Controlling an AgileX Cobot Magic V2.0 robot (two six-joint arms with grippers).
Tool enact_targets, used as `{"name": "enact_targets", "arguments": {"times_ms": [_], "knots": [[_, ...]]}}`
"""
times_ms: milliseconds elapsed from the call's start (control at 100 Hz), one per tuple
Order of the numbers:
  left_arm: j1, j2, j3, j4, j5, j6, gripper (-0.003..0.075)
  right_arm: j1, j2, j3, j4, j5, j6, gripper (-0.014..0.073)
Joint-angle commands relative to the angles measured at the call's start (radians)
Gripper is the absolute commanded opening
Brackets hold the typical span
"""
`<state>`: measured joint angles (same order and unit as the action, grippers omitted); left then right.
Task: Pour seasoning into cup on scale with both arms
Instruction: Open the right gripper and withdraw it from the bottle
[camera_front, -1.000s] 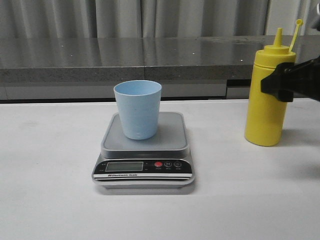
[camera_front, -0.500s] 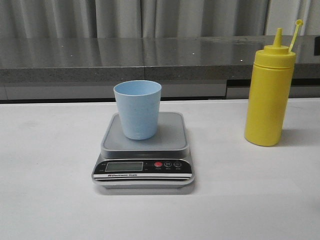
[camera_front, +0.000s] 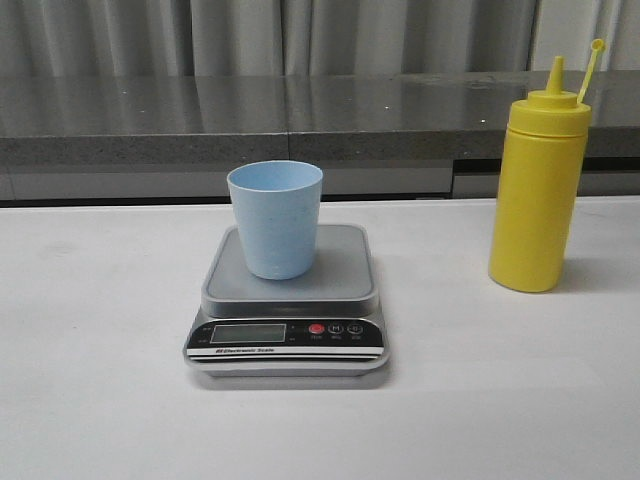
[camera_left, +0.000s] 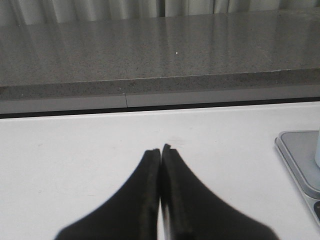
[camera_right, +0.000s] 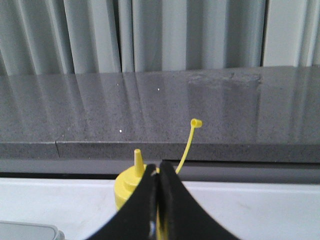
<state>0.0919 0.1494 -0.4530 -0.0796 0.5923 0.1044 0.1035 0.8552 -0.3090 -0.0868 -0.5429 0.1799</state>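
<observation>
Bottle: your bottle (camera_front: 536, 190) stands upright on the table (camera_front: 100, 400), at about 3 o'clock from the scale (camera_front: 288, 305) in the front view and well apart from it. Its nozzle points straight up and the tethered cap (camera_front: 597, 44) hangs off to one side, so the tip looks uncapped.
Cup: the cup (camera_front: 276, 218) sits upright on the scale's platform, toward the rear-left of it, mouth open upward.
Right gripper: your right gripper (camera_right: 159, 172) has its fingers pressed together with nothing between them. In the right wrist view the bottle's shoulder and nozzle (camera_right: 137, 159) show just past the fingertips, so the bottle lies dead ahead at 12 o'clock.
Left gripper: your left gripper (camera_left: 160, 152) is also pressed together and empty, high over bare table. The scale's corner (camera_left: 295, 155) shows out toward its 2 o'clock.
Nearer arm: the right one, by my reading; the bottle is on its side of the table.
Key relation: the bottle's long axis is vertical, so you would likely spread the right gripper first, then close on the body from the side.
Arms in front view: neither shows there.
</observation>
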Motion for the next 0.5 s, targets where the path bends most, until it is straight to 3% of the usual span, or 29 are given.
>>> {"name": "enact_targets", "arguments": {"times_ms": [0, 330, 490], "knots": [[0.004, 0.010, -0.025, -0.008, -0.077, -0.010, -0.0020, -0.005, -0.033, -0.022, -0.008, -0.075, -0.009, -0.0067], [0.004, 0.010, -0.025, -0.008, -0.077, -0.010, -0.0020, 0.006, -0.183, -0.022, -0.012, -0.037, -0.009, -0.0067], [0.004, 0.010, -0.025, -0.008, -0.077, -0.010, -0.0020, -0.039, -0.290, -0.022, -0.011, 0.040, -0.009, -0.0067]]}}
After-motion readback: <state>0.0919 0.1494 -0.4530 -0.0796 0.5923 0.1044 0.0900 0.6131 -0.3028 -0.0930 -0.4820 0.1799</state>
